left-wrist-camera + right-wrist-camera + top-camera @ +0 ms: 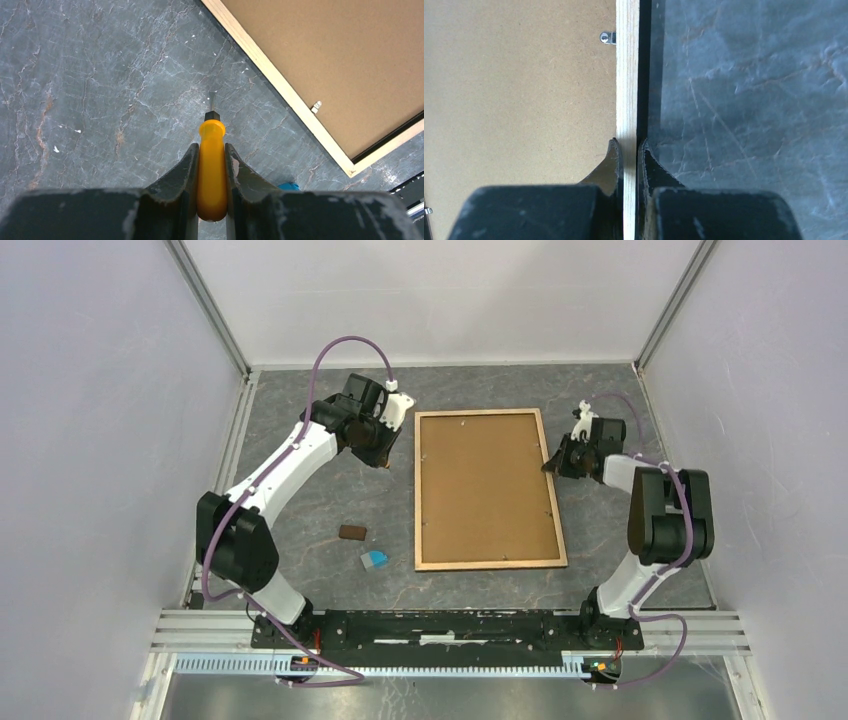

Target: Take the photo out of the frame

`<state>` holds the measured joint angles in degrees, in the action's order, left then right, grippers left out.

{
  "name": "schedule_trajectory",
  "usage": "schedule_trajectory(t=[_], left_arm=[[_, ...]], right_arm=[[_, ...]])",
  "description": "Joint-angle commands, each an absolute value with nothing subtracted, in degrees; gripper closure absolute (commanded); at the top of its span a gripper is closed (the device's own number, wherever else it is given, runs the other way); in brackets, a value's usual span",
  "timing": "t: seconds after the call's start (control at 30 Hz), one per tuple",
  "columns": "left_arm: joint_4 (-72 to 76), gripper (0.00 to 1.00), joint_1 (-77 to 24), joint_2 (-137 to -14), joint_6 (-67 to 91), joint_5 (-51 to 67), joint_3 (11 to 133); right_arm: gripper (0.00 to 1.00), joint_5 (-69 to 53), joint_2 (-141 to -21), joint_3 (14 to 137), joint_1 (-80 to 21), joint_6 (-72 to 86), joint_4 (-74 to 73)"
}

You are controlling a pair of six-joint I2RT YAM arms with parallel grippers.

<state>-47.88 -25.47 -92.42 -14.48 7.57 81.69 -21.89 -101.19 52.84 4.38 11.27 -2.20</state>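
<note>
The frame [487, 488] lies face down mid-table, showing its brown backing board and light wood rim. The photo is hidden under the board. My right gripper [553, 462] is shut on the frame's right rim [627, 100], one finger on the board side, one outside. A small metal tab [607, 37] sits beside the rim ahead of the fingers. My left gripper [383, 455] is left of the frame's upper left edge, shut on an orange-handled screwdriver [211, 165], tip pointing at the table. The frame's corner [350, 167] and another tab [316, 106] show in the left wrist view.
A small brown block [351, 532] and a blue-and-white piece [373, 559] lie on the grey marbled table [320, 500] left of the frame's lower end. White walls close in the left, right and back sides.
</note>
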Motion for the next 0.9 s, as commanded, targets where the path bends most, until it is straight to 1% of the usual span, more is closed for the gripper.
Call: schedule_trajectory(t=[0.0,0.03,0.07,0.17,0.2,0.23,0.33,0.47,0.57,0.87], left_arm=[[-46.4,0.98,-25.5,-92.7,-15.1,8.4,83.3],[-46.4,0.98,-25.5,-92.9,-15.1,8.6,83.4],[-46.5,0.98,-25.5,-92.8,-15.2,8.8,83.4],[-47.0,0.98,-25.6,-93.0,-16.0,9.6,84.0],[-47.4,0.98,-25.5,-93.3,-16.5,9.6,84.6],[-48.0,0.98,-25.6,-93.7,-17.0,9.7,85.2],[-49.0,0.98,-25.6,-95.3,-18.5,8.9,87.2],[-50.8,0.98,-25.8,-97.8,-19.4,7.6,90.3],[-51.6,0.98,-26.6,-99.6,-20.2,5.9,92.1],[-51.8,0.98,-29.4,-104.8,-20.4,2.5,96.8]], right_arm=[[1.0,-28.6,-99.1,44.6,2.8,15.9,-4.3],[1.0,-29.6,-99.0,44.7,2.3,15.0,-5.1],[0.98,-30.6,-98.9,45.0,1.8,14.1,-6.2],[0.85,-32.2,-98.0,45.5,1.6,12.6,-8.2],[0.74,-32.3,-97.7,45.7,1.6,12.1,-9.0],[0.67,-32.4,-97.3,45.7,1.6,11.7,-9.5],[0.49,-31.5,-95.5,44.8,1.7,11.9,-10.1],[0.42,-31.1,-93.8,44.7,2.1,11.4,-10.6],[0.41,-31.4,-93.6,46.2,2.4,8.4,-14.1],[0.39,-36.7,-90.6,43.0,3.7,-3.1,-22.1]])
